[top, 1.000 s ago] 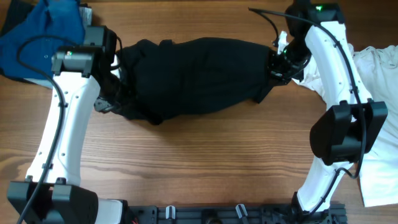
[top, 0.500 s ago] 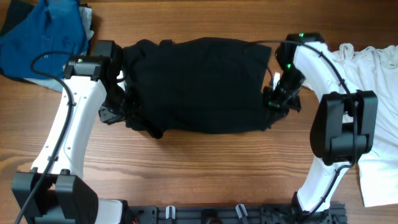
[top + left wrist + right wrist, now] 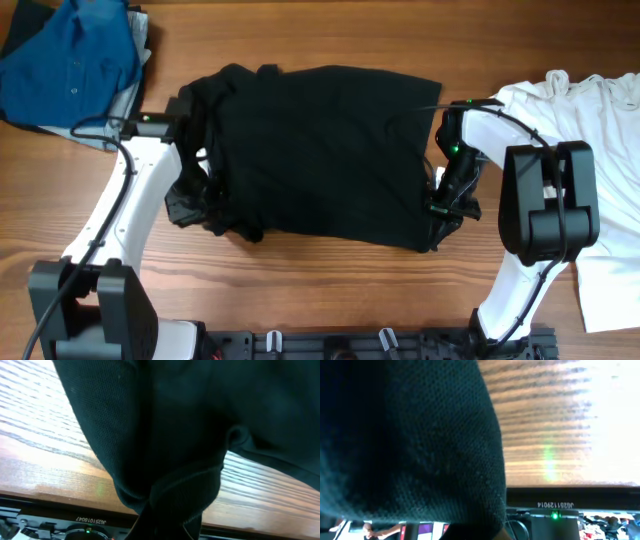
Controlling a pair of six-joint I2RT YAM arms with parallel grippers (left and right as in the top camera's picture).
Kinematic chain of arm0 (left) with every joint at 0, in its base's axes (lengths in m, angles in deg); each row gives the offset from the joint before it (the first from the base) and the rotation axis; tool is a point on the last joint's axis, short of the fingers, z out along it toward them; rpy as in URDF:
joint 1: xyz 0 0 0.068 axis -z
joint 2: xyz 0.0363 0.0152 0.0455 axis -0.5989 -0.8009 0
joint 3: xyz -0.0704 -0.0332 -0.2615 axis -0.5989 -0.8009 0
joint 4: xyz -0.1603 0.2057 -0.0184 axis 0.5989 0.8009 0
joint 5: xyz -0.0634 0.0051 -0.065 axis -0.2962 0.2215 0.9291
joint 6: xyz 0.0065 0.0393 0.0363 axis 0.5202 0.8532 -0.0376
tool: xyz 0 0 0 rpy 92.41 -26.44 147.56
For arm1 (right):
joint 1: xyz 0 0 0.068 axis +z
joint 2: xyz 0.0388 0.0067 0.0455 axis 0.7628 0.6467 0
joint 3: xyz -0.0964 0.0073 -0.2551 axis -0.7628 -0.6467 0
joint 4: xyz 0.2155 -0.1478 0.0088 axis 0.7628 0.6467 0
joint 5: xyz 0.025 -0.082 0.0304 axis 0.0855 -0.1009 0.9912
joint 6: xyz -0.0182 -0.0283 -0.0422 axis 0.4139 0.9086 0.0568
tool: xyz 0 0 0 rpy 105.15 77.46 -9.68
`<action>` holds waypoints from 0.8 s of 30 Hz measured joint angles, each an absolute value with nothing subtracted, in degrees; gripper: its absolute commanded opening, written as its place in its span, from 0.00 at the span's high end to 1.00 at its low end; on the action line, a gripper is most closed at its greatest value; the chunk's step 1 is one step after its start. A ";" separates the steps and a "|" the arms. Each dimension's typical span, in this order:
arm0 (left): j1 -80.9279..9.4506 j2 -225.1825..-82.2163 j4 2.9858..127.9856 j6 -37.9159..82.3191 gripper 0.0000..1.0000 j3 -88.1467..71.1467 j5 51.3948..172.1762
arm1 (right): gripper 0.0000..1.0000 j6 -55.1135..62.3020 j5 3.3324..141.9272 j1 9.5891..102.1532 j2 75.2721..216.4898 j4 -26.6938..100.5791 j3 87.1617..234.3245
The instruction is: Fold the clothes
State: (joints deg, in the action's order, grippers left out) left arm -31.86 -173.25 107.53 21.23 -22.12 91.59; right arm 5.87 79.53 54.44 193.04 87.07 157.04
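Knit cloth, thin, soft, matte black, fine mesh weave close up: black T-shirt (image 3: 320, 150), roughly rectangular, smooth in the middle, rumpled and bunched at left end. Spread mid-way on wood-grain table (image 3: 320, 290), long axis left-right, between both arms; collar end hard to tell. Pinched at left edge by left gripper (image 3: 200, 195), fingers closed on bunched fabric. Pinched at lower right corner by right gripper (image 3: 438, 208), fingers closed on cloth. Blue shirt (image 3: 70, 60) far left corner, white T-shirt (image 3: 600, 130) at right edge.
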 measured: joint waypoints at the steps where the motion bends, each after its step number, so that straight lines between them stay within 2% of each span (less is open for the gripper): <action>1: -31.86 -173.25 106.92 21.23 0.96 -23.10 91.59 | 0.90 5.85 79.53 54.44 193.04 86.24 156.51; 2: -31.86 -173.25 106.30 21.23 0.96 -24.00 91.59 | 0.64 5.85 79.53 54.44 193.04 85.63 155.97; 4: -31.86 -173.27 105.74 21.23 0.94 -25.31 91.57 | 0.33 5.89 79.53 54.44 193.04 84.84 155.16; 5: -31.86 -173.27 105.71 21.23 0.91 -25.68 91.57 | 0.23 5.82 79.50 54.44 193.04 84.54 154.83; 6: -31.86 -173.27 105.58 21.21 0.69 -26.09 91.57 | 0.11 5.82 79.48 54.44 193.04 84.38 154.55; 7: -31.86 -173.27 105.54 21.25 0.46 -26.27 91.57 | 0.09 5.82 79.48 54.44 193.04 84.36 154.46; 8: -31.86 -173.27 105.54 21.34 0.21 -26.42 91.57 | 0.01 5.82 79.50 54.44 193.04 84.34 154.44; 9: -31.86 -173.27 105.47 21.21 0.00 -26.51 91.59 | 0.01 5.91 79.50 54.44 193.04 84.23 154.44; 12: -31.86 -173.27 104.86 21.23 0.00 -26.62 91.61 | 0.00 6.04 79.50 54.44 193.04 83.84 154.44; 16: -31.86 -173.27 104.27 20.90 0.06 -26.62 92.33 | 0.00 6.04 79.50 54.44 193.04 83.66 154.44; 24: -31.86 -173.27 98.85 20.97 0.06 -26.75 95.98 | 0.00 5.78 79.50 54.44 193.04 81.48 154.44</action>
State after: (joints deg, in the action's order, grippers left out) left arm -31.86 -173.27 98.85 20.97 -26.75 95.98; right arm 5.78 79.50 54.44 193.04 81.48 154.44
